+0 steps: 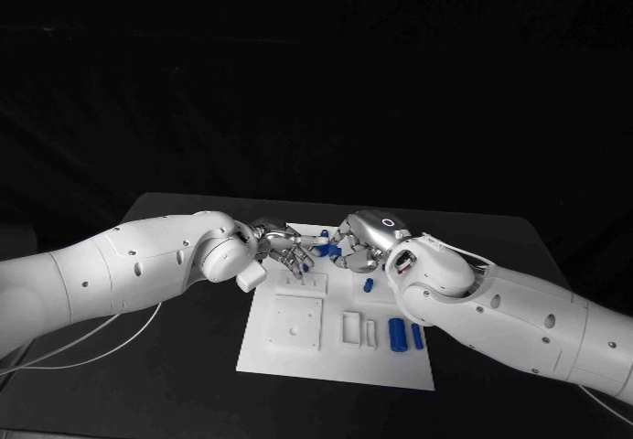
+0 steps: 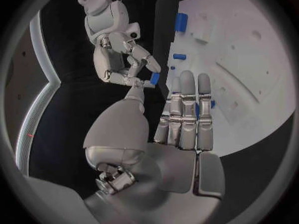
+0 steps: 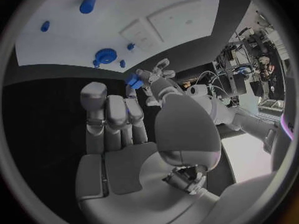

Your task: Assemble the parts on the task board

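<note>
The white task board (image 1: 330,361) lies on the black table, and both hands meet above its far end. My right hand (image 1: 361,240) pinches a small blue part (image 1: 327,247) at its fingertips; the left wrist view shows that pinch, the part (image 2: 154,78) sitting below the right hand (image 2: 118,50). My left hand (image 1: 281,244) faces it with its fingers (image 2: 186,109) straight and its thumb tip reaching up beside the part. In the right wrist view the part (image 3: 132,79) sits between the left hand (image 3: 159,74) and my right fingers (image 3: 115,117).
Two blue cylinders (image 1: 396,331) (image 1: 417,336) lie near the board's right edge, with a smaller one (image 1: 370,284) further back. A white square plate (image 1: 295,322) and a white block (image 1: 351,327) sit mid-board. A blue round piece (image 3: 104,56) stands at the board's far end.
</note>
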